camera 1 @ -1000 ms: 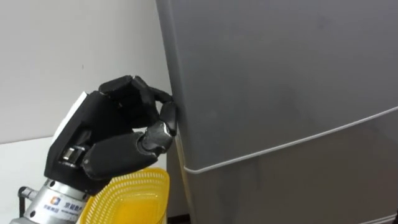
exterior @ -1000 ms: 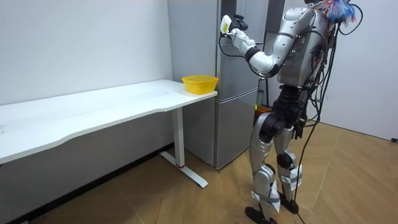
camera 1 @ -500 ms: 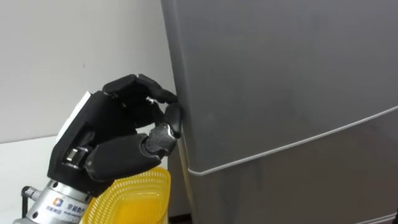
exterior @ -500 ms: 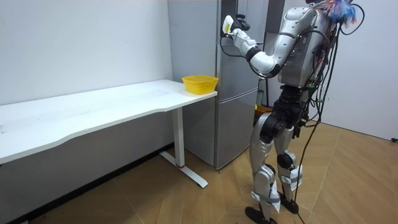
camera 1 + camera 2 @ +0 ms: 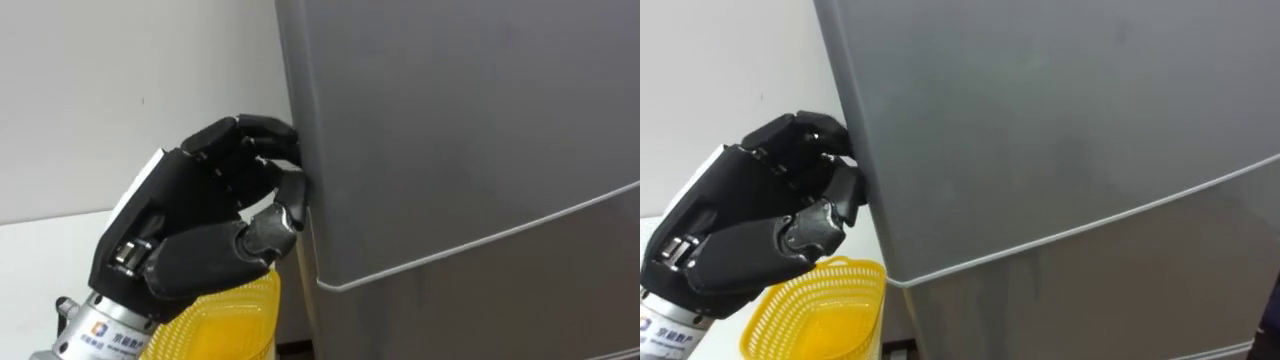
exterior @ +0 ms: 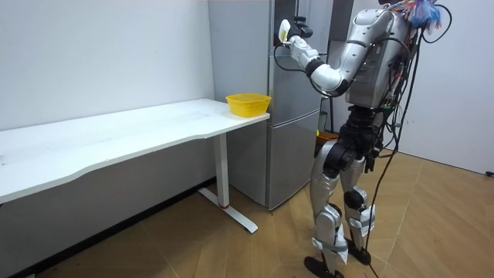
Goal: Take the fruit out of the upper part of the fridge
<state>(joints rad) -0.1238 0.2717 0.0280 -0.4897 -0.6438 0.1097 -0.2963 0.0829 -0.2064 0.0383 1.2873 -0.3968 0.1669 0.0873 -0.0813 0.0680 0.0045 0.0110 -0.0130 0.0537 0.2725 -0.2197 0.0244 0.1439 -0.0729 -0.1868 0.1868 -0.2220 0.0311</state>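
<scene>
The grey fridge's upper door (image 5: 450, 130) is slightly ajar, and a thin seam (image 5: 480, 243) divides it from the lower door. My left hand (image 5: 190, 230) is raised at that door's left edge, its loosely bent fingers (image 5: 262, 128) and thumb touching the edge. The hand holds nothing. In the room view I stand facing the fridge (image 6: 297, 85) with the left hand (image 6: 287, 31) up by its top.
A yellow mesh basket (image 5: 225, 320) sits below my left hand, on the end of a long white table (image 6: 116, 135) that butts against the fridge. A white wall runs behind the table. Bare wooden floor lies around my feet.
The left hand's fingers have loosened a little at the door's edge. The hand has crept slightly up and right; the door has begun to open.
</scene>
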